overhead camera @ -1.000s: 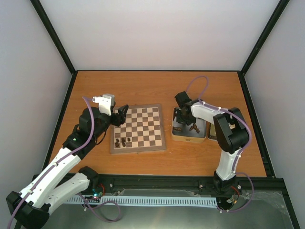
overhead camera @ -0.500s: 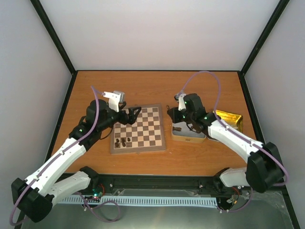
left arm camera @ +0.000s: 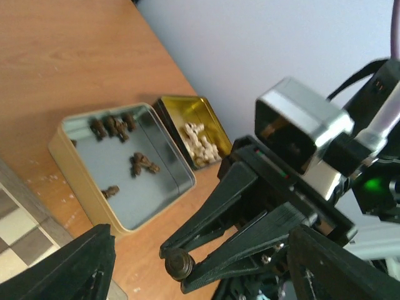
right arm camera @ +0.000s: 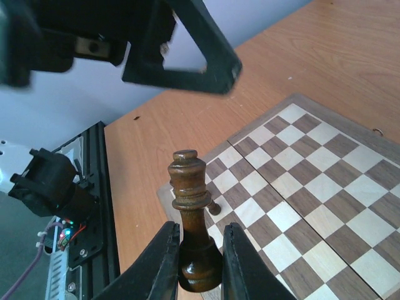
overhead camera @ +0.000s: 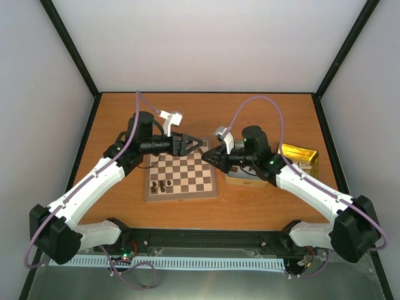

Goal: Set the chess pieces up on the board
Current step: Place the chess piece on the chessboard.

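Note:
The board (overhead camera: pixel 187 170) lies at the table's middle, with several dark chess pieces (overhead camera: pixel 162 185) near its near-left corner. My right gripper (overhead camera: pixel 210 157) is shut on the base of a tall dark brown chess piece (right arm camera: pixel 192 228), held over the board's (right arm camera: pixel 312 187) right edge. The piece's round top shows in the left wrist view (left arm camera: pixel 179 264). My left gripper (overhead camera: pixel 192 145) is open and empty above the board's far edge, facing the right gripper at close range. Its fingers (left arm camera: pixel 75 269) frame the left wrist view.
A silver tin (left arm camera: pixel 94 206) with several dark pieces (left arm camera: pixel 142 165) stands right of the board. A gold tin (left arm camera: pixel 206 112) with cream pieces (left arm camera: pixel 199 139) sits beside it, also in the top view (overhead camera: pixel 300 156). Several small dark pieces stand on the board.
My right gripper left the silver tin and moved left over the board's edge with the dark piece. My left gripper swung right along the board's far edge to meet it.

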{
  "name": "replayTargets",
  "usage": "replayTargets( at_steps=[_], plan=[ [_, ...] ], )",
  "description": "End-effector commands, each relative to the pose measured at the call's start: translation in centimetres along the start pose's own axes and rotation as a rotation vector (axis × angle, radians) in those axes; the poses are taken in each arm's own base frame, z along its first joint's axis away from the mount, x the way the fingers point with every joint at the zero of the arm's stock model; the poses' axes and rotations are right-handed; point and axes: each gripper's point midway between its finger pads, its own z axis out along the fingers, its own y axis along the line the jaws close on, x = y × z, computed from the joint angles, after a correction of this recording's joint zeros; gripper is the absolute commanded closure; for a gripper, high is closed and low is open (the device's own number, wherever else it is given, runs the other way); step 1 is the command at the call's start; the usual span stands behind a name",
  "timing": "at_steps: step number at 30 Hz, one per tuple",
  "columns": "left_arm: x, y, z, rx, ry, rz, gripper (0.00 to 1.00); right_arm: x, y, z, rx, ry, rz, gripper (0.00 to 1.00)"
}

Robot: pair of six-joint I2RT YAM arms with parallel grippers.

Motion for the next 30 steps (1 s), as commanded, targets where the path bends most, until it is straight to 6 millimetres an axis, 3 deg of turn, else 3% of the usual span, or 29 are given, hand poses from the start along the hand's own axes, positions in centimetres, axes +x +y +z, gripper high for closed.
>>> replayTargets(
  at_steps=[1, 7, 11, 20, 23, 26, 30],
  plan=[
    [1.5, -1.8, 0.4, 0.104, 0.120, -0.085, 0.27, -1.4, 1.3, 0.0, -0.049, -0.023, -0.083, 0.94],
    [3.5, -0.9, 1.3, 0.130, 0.194, -0.131, 0.44, -1.7, 1.3, 0.4, -0.066, -0.030, -0.078, 0.93],
    [3.6, -1.2, 1.3, 0.156, 0.202, -0.129, 0.60, -1.7, 1.2, 0.7, -0.068, -0.023, -0.078, 0.94],
    [4.7, 0.6, 2.3, 0.109, 0.235, -0.149, 0.66, -1.6, 1.2, 1.0, -0.081, -0.015, -0.068, 0.93],
    [4.5, 1.0, 2.5, 0.093, 0.228, -0.140, 0.77, -1.5, 1.2, 1.0, -0.080, -0.011, -0.066, 0.93],
    [4.5, 1.2, 2.5, 0.083, 0.225, -0.126, 0.91, -1.3, 0.9, 1.1, -0.065, -0.003, -0.044, 0.90],
    [4.6, 2.7, 2.5, 0.003, 0.203, -0.095, 0.98, -1.1, 0.4, 1.1, -0.040, 0.002, 0.000, 0.74]
  ],
)
